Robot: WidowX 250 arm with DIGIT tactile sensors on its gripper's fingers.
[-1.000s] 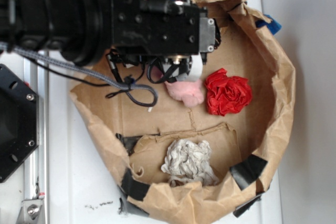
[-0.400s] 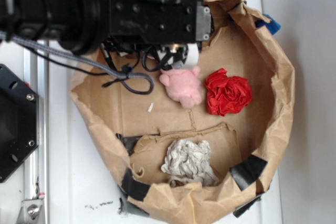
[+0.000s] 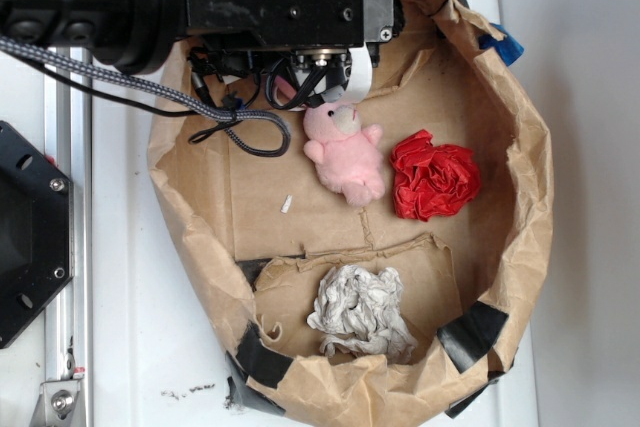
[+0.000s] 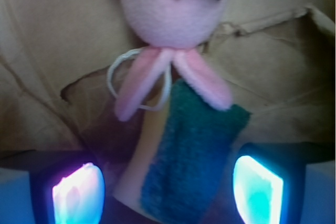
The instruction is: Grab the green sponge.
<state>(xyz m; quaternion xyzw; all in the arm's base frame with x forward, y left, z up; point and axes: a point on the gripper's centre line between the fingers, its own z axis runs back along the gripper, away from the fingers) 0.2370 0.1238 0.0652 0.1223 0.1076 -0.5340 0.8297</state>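
Observation:
In the wrist view the green sponge (image 4: pixel 195 150) lies straight ahead, dark green face up with its pale foam side showing on the left. My gripper (image 4: pixel 168 188) is open, and its two glowing fingertips (image 4: pixel 79 195) stand on either side of the sponge with a gap on each side. The ears of a pink bunny (image 4: pixel 170 9) droop onto the sponge's far end. In the exterior view the gripper (image 3: pixel 325 75) hangs at the upper inside of the paper bag, just above the bunny (image 3: pixel 345 152), and the arm hides the sponge.
The brown paper bag (image 3: pixel 532 182) walls in the work area. Inside lie a red crumpled cloth (image 3: pixel 433 179) right of the bunny and a grey-white crumpled rag (image 3: pixel 360 309) near the bottom. Black tape (image 3: pixel 470 327) patches the rim. A metal rail (image 3: pixel 68 247) runs at left.
The arm has moved up the frame toward the bag's upper rim, uncovering the pink bunny's face and body. The bag's left wall has shifted slightly.

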